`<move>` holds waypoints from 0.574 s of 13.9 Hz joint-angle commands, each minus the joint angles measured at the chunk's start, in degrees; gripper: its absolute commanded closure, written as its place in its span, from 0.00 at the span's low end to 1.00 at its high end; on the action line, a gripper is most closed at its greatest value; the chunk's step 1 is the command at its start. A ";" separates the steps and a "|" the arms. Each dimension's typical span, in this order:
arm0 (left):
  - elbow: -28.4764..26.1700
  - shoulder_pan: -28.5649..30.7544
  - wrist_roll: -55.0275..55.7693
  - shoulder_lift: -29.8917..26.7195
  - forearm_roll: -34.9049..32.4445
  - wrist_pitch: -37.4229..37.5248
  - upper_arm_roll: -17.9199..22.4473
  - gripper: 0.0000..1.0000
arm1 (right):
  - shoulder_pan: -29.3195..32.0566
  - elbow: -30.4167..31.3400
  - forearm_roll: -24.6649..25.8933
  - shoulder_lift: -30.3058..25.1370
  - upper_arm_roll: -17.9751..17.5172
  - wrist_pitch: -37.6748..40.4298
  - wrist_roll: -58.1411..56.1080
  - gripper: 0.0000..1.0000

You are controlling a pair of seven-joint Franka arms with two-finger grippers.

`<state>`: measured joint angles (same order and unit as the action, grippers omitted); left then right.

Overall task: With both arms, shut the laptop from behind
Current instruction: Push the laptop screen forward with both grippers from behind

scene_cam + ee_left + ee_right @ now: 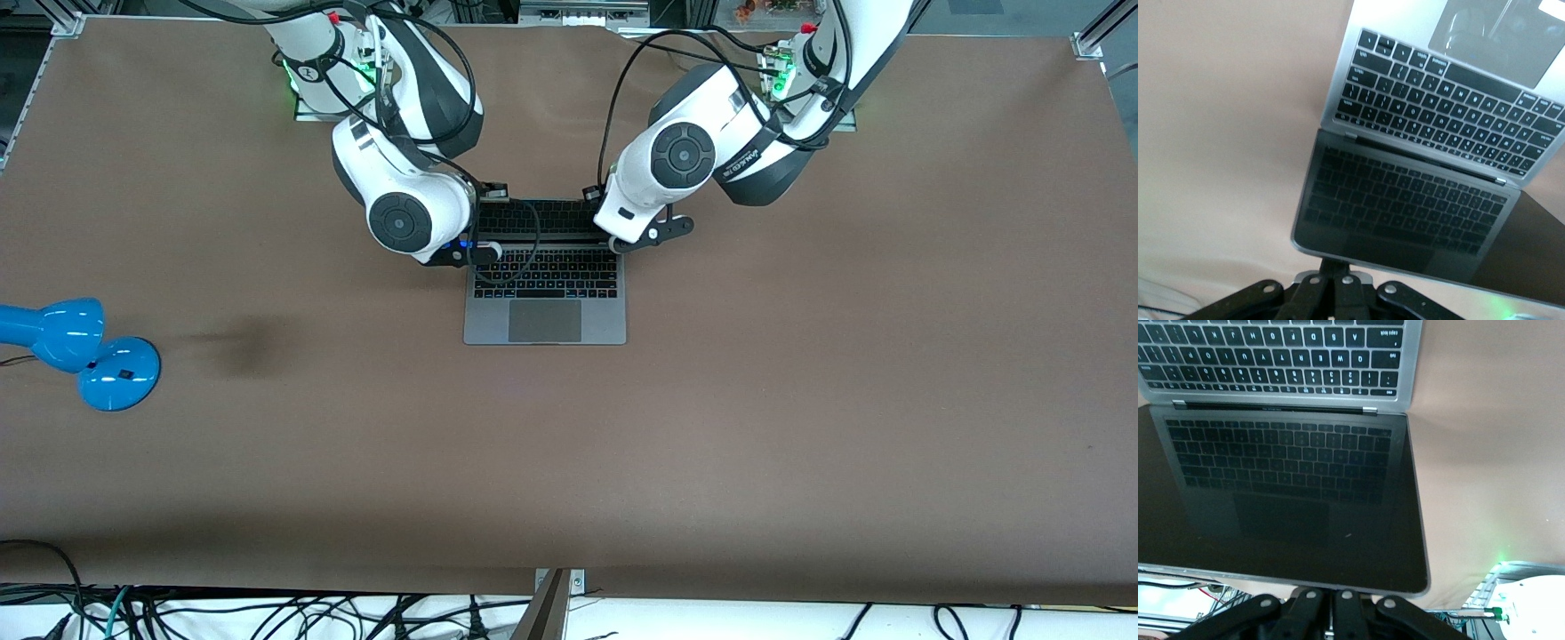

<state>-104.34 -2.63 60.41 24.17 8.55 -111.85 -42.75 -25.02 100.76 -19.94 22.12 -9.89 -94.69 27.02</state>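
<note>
The grey laptop (544, 322) lies open at the middle of the table, its dark screen (538, 216) raised on the side toward the robots' bases. My left gripper (1336, 265) is shut, and its fingertips rest against the lid's top edge near the corner at the left arm's end. The screen (1405, 207) mirrors the keyboard (1438, 93). My right gripper (1340, 592) is also shut and sits at the lid's top edge near the other corner, its fingertips hidden by the lid (1291, 487). Nothing is held. In the front view both wrists cover the grippers.
A blue desk lamp (89, 351) stands near the table's edge at the right arm's end, nearer the front camera than the laptop. The brown table (800, 400) spreads wide around the laptop. Cables lie along the edge nearest the front camera.
</note>
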 commanded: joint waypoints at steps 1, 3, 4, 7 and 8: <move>2.30 0.26 -0.47 2.54 -2.22 0.14 -0.23 1.00 | -0.47 0.49 -0.10 -0.15 0.31 -2.51 -0.13 0.94; 3.00 0.26 -0.47 3.16 -2.22 0.14 -0.23 1.00 | -0.38 0.49 1.12 0.12 0.31 -3.04 -0.22 0.94; 4.05 0.26 -0.47 3.95 -2.83 0.14 0.03 1.00 | -0.38 0.49 2.17 0.20 0.31 -3.39 -0.22 0.94; 4.58 0.26 -0.38 5.01 -4.15 0.14 0.21 1.00 | -0.38 -0.04 4.20 1.26 0.31 -4.53 -0.22 0.94; 5.80 0.26 -0.38 5.53 -4.33 0.14 0.30 1.00 | -0.38 -0.04 4.55 1.35 0.31 -5.50 -0.30 0.94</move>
<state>-101.35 -2.49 60.41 27.56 6.17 -111.98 -42.36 -25.02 100.47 -17.28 22.16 -9.71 -98.36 27.02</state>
